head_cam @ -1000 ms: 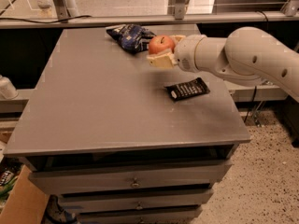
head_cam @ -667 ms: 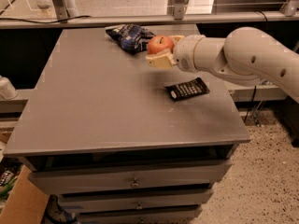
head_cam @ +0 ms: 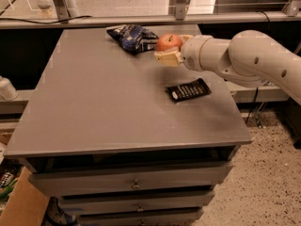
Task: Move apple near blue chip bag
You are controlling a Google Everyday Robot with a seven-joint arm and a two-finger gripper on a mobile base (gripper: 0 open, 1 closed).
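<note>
- The cream two-finger pincer (head_cam: 170,49) reaches in from the right, over the far right part of the grey bench (head_cam: 103,112), at the end of a thick white robot arm (head_cam: 240,55).
- The pincer is clamped on a round red-orange apple (head_cam: 169,41). One pale finger shows below and in front of the fruit, the other behind it.
- Change: compared with a second ago, the apple and pincer sit a touch further right and slightly higher in the view. The shift is small, and the arm's pose is almost the same.
- The wrinkly, foil, dark blue chip bag (head_cam: 131,36) and the flat black rectangular packet with white lettering (head_cam: 188,89) have not moved.
- What this likely means: the apple is already just beside the bag's right edge, so the carrying part looks nearly finished. What seems to remain is setting the fruit down and letting go.
- The apple does not rest on the bench but hangs just above it.
- Apple's look: smooth and glossy, red-orange with a paler yellowish patch near the top, and a short dark stem pointing up. It appears whole and unbruised.
- The bag lies flat at the bench's far edge, crumpled, with white and black markings. It is wider than the apple.
</note>
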